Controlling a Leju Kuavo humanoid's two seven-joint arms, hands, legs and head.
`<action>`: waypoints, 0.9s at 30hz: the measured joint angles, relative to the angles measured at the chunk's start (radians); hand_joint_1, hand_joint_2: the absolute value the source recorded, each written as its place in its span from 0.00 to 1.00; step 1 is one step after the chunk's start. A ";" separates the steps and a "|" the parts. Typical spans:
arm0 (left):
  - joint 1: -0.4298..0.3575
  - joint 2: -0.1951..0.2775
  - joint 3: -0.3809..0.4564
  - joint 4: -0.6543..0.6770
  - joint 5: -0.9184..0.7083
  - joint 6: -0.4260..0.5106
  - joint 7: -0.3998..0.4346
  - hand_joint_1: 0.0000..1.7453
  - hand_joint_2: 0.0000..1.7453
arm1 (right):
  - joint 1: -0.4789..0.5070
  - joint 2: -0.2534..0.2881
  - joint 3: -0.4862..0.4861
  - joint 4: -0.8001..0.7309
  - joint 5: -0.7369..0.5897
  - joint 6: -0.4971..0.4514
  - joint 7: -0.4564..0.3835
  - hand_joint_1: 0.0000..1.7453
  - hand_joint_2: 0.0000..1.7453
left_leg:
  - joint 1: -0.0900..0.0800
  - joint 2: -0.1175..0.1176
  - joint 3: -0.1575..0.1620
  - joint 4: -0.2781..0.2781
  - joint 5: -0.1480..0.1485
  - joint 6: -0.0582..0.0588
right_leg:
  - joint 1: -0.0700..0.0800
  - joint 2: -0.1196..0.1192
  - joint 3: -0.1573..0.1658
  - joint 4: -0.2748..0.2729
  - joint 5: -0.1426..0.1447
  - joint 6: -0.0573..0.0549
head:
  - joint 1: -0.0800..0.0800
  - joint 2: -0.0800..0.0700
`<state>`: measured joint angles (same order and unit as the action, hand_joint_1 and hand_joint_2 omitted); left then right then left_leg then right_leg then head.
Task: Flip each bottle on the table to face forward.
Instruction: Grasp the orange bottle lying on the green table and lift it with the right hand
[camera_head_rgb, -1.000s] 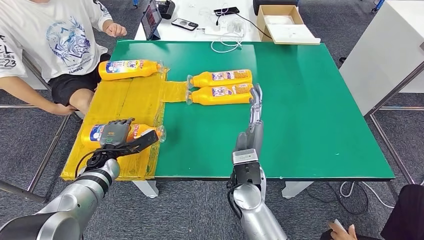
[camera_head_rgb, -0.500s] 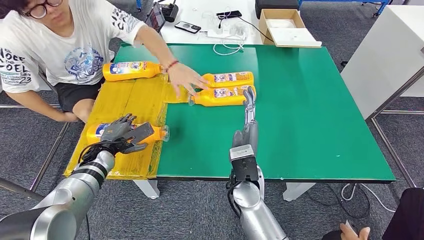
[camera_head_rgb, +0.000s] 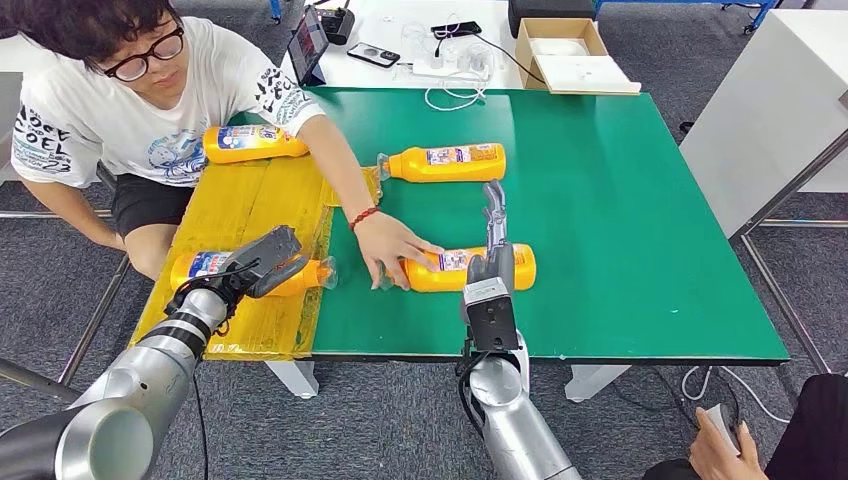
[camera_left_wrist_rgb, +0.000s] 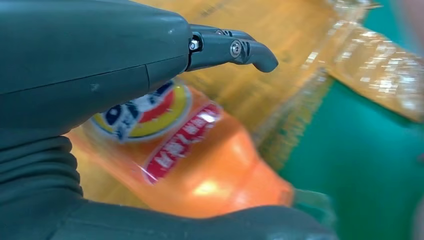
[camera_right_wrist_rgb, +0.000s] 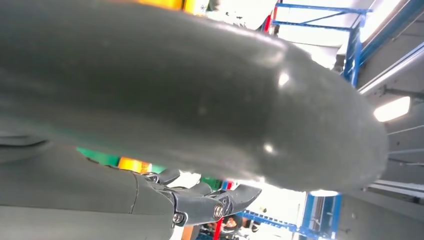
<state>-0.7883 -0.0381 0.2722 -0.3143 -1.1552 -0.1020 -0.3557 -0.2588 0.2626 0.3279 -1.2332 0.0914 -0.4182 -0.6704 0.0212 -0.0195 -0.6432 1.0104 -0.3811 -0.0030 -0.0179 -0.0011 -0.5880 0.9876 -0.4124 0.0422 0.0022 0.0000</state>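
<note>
Dragged toward the robot, one orange bottle (camera_head_rgb: 470, 269) now lies near the front edge of the green desk (camera_head_rgb: 640, 220) under a person's hand (camera_head_rgb: 392, 250). Right hand (camera_head_rgb: 492, 238) stands over it, fingers extended — holding nothing. Left hand (camera_head_rgb: 262, 262) moves open above the near bottle (camera_head_rgb: 205, 266) lying on yellow sheeting (camera_head_rgb: 265, 205) — it is not gripping. Two more bottles (camera_head_rgb: 445, 162) lie farther back.

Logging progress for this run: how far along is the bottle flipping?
Done: nothing clearly. In hand: left hand is open above the near-left bottle, not gripping; a person's hand holds another bottle by the right hand. Untouched: two far bottles.
</note>
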 joint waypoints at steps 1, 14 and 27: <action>-0.001 -0.002 0.003 0.000 0.011 0.002 -0.015 0.00 0.00 | -0.002 0.000 -0.004 0.006 0.000 0.004 -0.001 0.00 0.00 | 0.000 0.000 0.000 0.000 0.000 0.000 | 0.000 0.000 0.000 0.000 0.000 0.000 | 0.000 0.000; 0.114 -0.098 0.001 -0.218 0.583 0.747 -0.342 0.00 1.00 | -0.061 -0.036 0.011 0.183 0.238 0.079 0.195 0.00 1.00 | 0.000 0.003 -0.011 0.001 0.000 0.000 | 0.000 0.001 -0.011 0.000 0.001 0.001 | 0.000 0.000; 0.223 -0.104 -0.147 -0.423 0.651 0.801 -0.345 0.00 1.00 | -0.203 -0.144 0.014 0.402 0.385 0.201 0.367 0.00 1.00 | 0.000 0.004 -0.015 0.001 0.000 0.000 | 0.000 0.001 -0.014 0.000 0.001 0.001 | 0.000 0.000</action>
<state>-0.5650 -0.1423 0.1247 -0.7377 -0.5037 0.6992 -0.7012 -0.4621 0.1189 0.3418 -0.8308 0.4760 -0.2173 -0.3035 0.0211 -0.0156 -0.6577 1.0114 -0.3808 -0.0028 -0.0179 0.0002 -0.6019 0.9879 -0.4113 0.0431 0.0024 0.0000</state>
